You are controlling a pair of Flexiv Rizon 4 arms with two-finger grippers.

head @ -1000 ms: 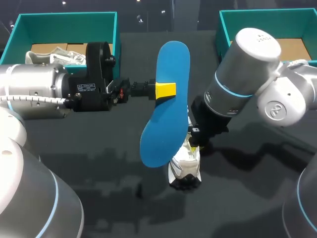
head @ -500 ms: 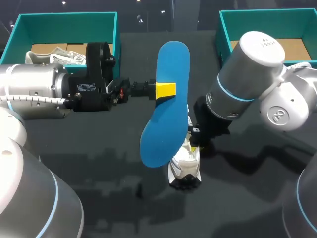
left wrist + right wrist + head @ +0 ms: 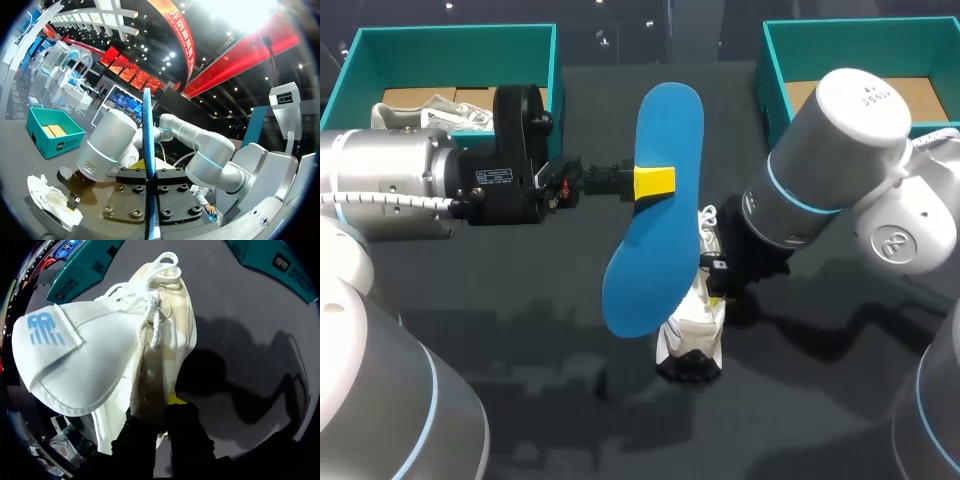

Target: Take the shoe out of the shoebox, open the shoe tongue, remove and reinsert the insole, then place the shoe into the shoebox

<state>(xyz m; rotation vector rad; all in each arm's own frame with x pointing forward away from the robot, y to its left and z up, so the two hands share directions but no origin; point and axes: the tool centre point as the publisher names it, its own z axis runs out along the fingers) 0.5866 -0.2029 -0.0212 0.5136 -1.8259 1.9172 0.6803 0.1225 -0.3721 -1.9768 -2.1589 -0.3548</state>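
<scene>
My left gripper (image 3: 654,182) is shut on the blue insole (image 3: 650,250) and holds it in the air over the table's middle, standing on edge. In the left wrist view the insole (image 3: 148,150) shows edge-on between the fingers. The white shoe (image 3: 692,325) stands on the dark table below the insole's lower end. My right gripper (image 3: 717,283) is shut on the shoe's side wall. In the right wrist view the white tongue (image 3: 70,360) is folded out wide, the laces (image 3: 150,300) hang loose, and one yellow fingertip (image 3: 175,400) presses on the shoe's rim.
A teal shoebox (image 3: 535,40) at the back left holds another white shoe (image 3: 430,110) on brown paper. A second teal shoebox (image 3: 775,55) stands at the back right, partly behind my right arm. Bare dark table lies in front of the shoe.
My right arm has shifted a little to the right and towards the front, tipping the shoe slightly so its laces now show beside the insole. The left arm and insole have kept still.
</scene>
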